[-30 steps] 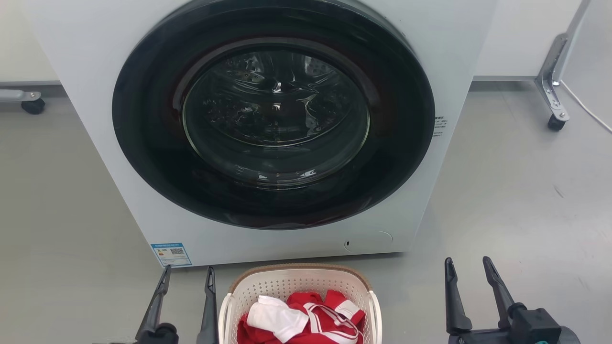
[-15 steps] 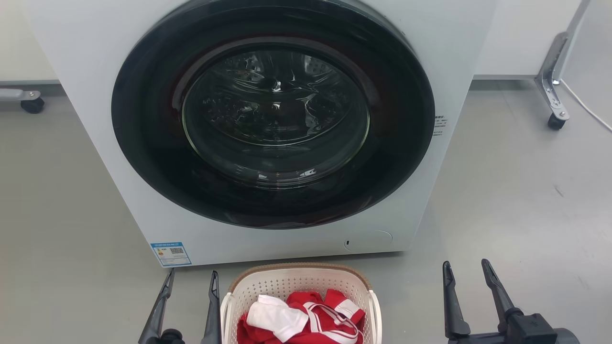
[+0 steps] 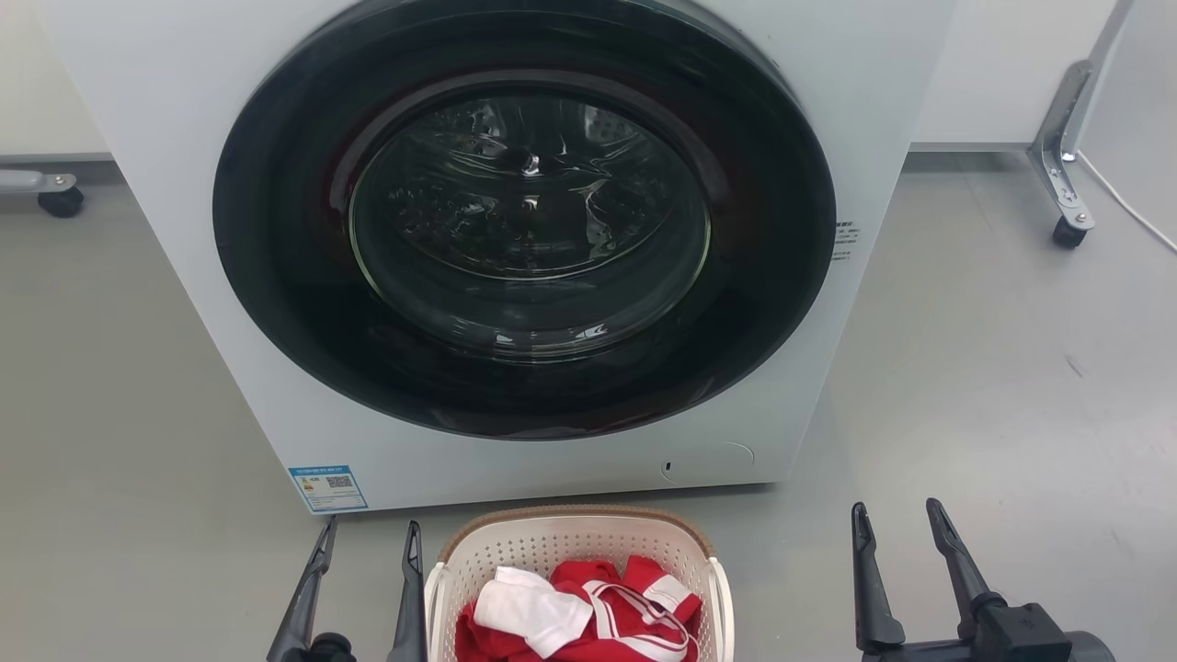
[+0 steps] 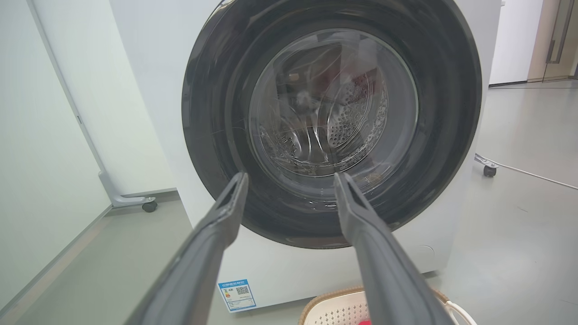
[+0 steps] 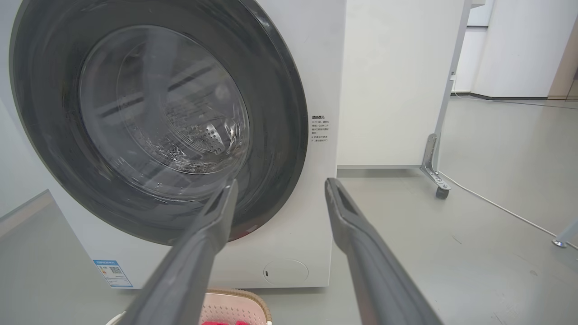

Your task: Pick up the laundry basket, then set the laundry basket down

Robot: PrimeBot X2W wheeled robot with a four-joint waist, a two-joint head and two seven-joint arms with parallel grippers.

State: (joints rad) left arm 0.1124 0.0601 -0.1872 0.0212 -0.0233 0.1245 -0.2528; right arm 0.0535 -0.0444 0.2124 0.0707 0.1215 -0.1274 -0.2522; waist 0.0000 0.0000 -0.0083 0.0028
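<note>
**Basket on floor at washer foot, both grippers open and empty**

The laundry basket [image 3: 575, 513] sits on the grey floor [image 3: 965, 386] at the bottom centre of the head view, just in front of the washer [image 3: 552, 469]. Its near part is cut off by the frame edge. Inside it is a heap of red and white clothes [image 3: 588, 616], with a white piece lying on top at the left. The brown rim also shows at the bottom of the left wrist view [image 4: 325, 302] and the right wrist view [image 5: 244, 295].

The washer's drum shows nothing inside through the round dark door [image 3: 529, 221], which is closed.

The left gripper [image 3: 368, 529] is at the basket's left side with its fingers apart and nothing between them. Its inner finger [image 3: 410, 588] is just beside the white left handle [image 3: 432, 598]; cannot tell if they touch. The right gripper [image 3: 898, 510] is well apart from the basket's right handle [image 3: 722, 598], also spread and empty. In the wrist views the left gripper [image 4: 290, 178] and the right gripper [image 5: 281, 184] both point at the washer front.

A blue label [image 3: 328, 487] is at the washer's lower left and a round cover [image 3: 708, 462] at its lower right. A small text sticker [image 3: 844, 241] sits at the right of the door. There is a caster foot [image 3: 1067, 234] with a white cable [image 3: 1126, 207] at far right, and another caster [image 3: 60, 198] at far left. The washer stands directly behind the basket. Bare floor lies on both of the basket's sides.
</note>
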